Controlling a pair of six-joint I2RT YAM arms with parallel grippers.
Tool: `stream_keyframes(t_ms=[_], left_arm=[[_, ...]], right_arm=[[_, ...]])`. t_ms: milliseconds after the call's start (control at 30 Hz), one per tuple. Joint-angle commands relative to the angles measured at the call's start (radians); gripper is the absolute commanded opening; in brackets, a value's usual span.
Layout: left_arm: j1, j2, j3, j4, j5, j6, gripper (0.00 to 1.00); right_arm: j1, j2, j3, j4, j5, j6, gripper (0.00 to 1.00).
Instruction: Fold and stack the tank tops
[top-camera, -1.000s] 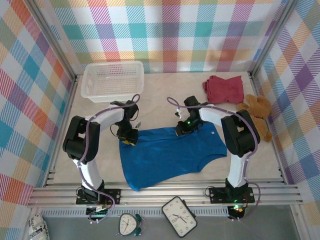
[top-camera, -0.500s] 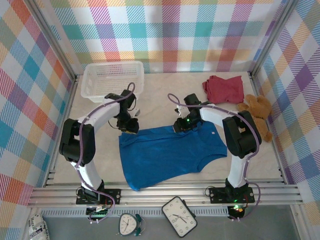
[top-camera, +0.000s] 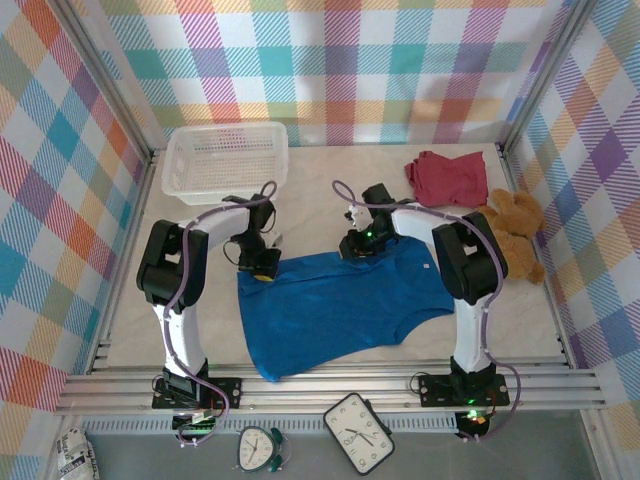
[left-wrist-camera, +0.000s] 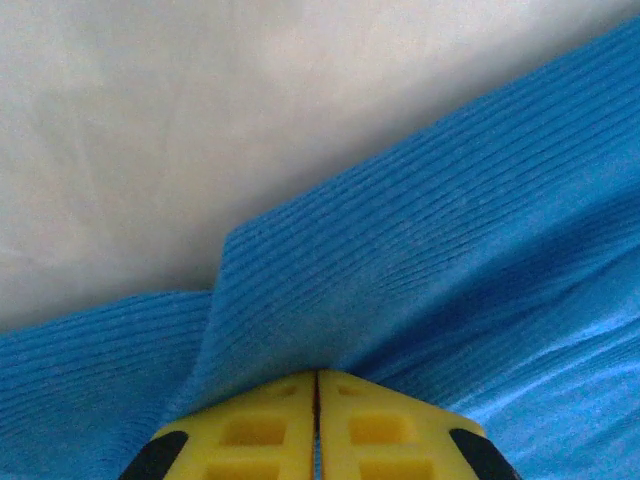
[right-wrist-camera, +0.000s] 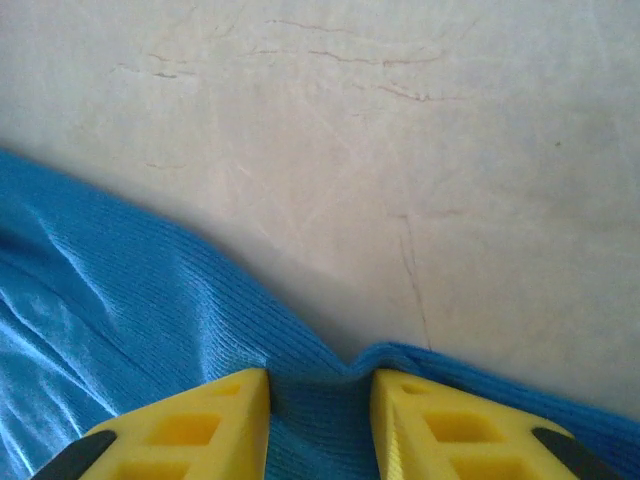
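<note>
A bright blue tank top (top-camera: 340, 310) lies spread flat in the middle of the table. My left gripper (top-camera: 262, 268) sits at its far left corner, and in the left wrist view the yellow jaws of my left gripper (left-wrist-camera: 317, 385) are pressed together on a raised fold of the blue tank top (left-wrist-camera: 450, 260). My right gripper (top-camera: 355, 245) is at the top's far edge. My right gripper (right-wrist-camera: 320, 400) has its fingers apart, straddling the puckered hem of the blue tank top (right-wrist-camera: 120, 300). Dark red tank top cloth (top-camera: 447, 178) lies crumpled at the back right.
A white mesh basket (top-camera: 225, 160) stands at the back left. A brown teddy bear (top-camera: 515, 225) lies by the right wall, near the red cloth. Two clocks (top-camera: 355, 432) rest below the table's front rail. Bare tabletop (right-wrist-camera: 400, 150) lies beyond the blue hem.
My left gripper has come down on the blue top's far left corner and shut on the cloth. My right gripper has shifted slightly left and back along the far hem, its fingers still apart.
</note>
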Motion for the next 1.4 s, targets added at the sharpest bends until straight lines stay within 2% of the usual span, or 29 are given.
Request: stream_keyframes(t_ms=[0, 100, 200, 333, 500, 633, 767, 1000, 1067, 1167, 1267, 1367], left_arm=[[0.007, -0.038, -0.058, -0.025, -0.005, 0.016, 0.06], [0.007, -0.057, -0.102, -0.021, -0.004, 0.018, 0.04], [0.012, -0.060, -0.118, -0.052, -0.122, -0.008, 0.03], [0.024, -0.055, -0.120, -0.037, -0.150, -0.018, 0.07], [0.024, -0.024, -0.019, -0.047, -0.178, -0.003, 0.15], [0.027, 0.025, 0.058, -0.079, -0.266, 0.026, 0.19], [0.040, 0.056, 0.116, -0.088, -0.302, 0.041, 0.22], [0.048, 0.027, 0.150, -0.098, -0.337, 0.037, 0.30], [0.048, 0.014, 0.155, -0.113, -0.320, 0.027, 0.32], [0.044, -0.034, 0.140, -0.108, -0.235, 0.000, 0.34], [0.041, -0.087, 0.108, -0.099, -0.168, -0.023, 0.35], [0.040, -0.121, 0.072, -0.099, -0.148, -0.036, 0.36]], right_arm=[[0.003, 0.039, 0.036, -0.042, 0.042, 0.013, 0.34], [0.000, 0.068, 0.067, -0.050, 0.076, 0.018, 0.34], [-0.009, 0.097, 0.100, -0.055, 0.101, 0.025, 0.34], [-0.011, 0.116, 0.132, -0.027, 0.069, 0.018, 0.35], [-0.010, 0.090, 0.140, 0.052, -0.009, -0.019, 0.35], [-0.013, 0.058, 0.135, 0.071, 0.017, -0.047, 0.37], [-0.052, 0.048, 0.150, 0.054, 0.019, -0.048, 0.38], [-0.136, -0.041, 0.136, -0.031, 0.182, -0.072, 0.47], [-0.157, -0.042, 0.143, -0.059, 0.224, -0.080, 0.48], [-0.195, -0.028, 0.166, -0.103, 0.283, -0.069, 0.49], [-0.221, -0.020, 0.172, -0.110, 0.305, -0.037, 0.49], [-0.233, -0.007, 0.179, -0.120, 0.307, 0.002, 0.48]])
